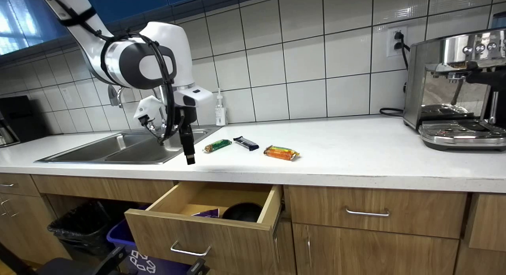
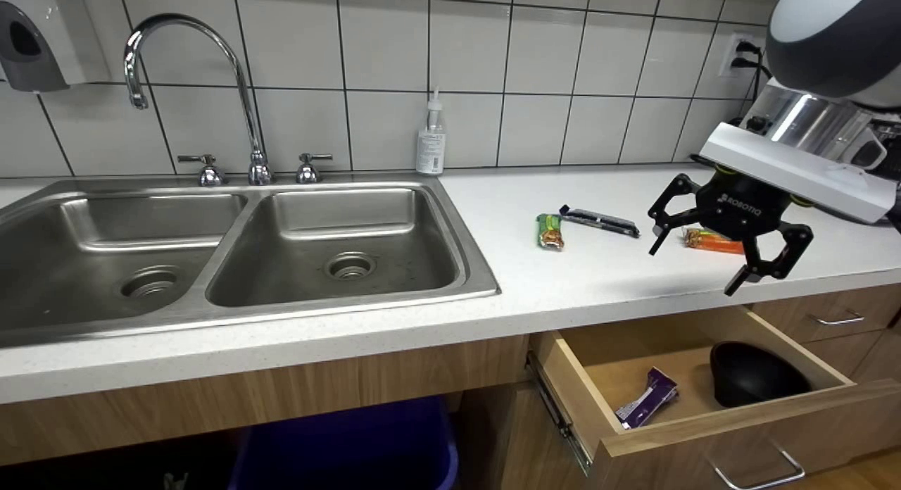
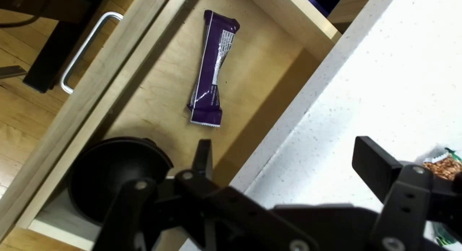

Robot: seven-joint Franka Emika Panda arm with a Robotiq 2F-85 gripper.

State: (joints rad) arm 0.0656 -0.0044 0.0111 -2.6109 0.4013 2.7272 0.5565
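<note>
Your tool stands released: jaws spread wide, nothing btwn the fingers, tips pointing down. It hangs approx. above the near edge of the worktop, next to the drawer, which is pulled out below toward the near side. In the wrist view you've one finger showing against the drawer's inside, the other against the worktop.

Closest to your tool, in the drawer: the purple bar lies flat on the drawer floor, toward the left, its long side running at a slant. The black bowl sits to its right, apart from it, close to the drawer's near panel.

On the worktop, farther back, you've got 3 pkts, left to right: the green pkt, the dark pkt just beside it, then the orange pkt a bit apart, partly hidden by the tool in an exterior view.

To the left, the double sink is set into the worktop, w/ the pump bottle by its far right corner, close to the tiled wall. The coffee machine stands on the worktop well off to the right. Under the worktop, left of the drawer, you can see the blue bin and, further left, the black-bagged bin.
</note>
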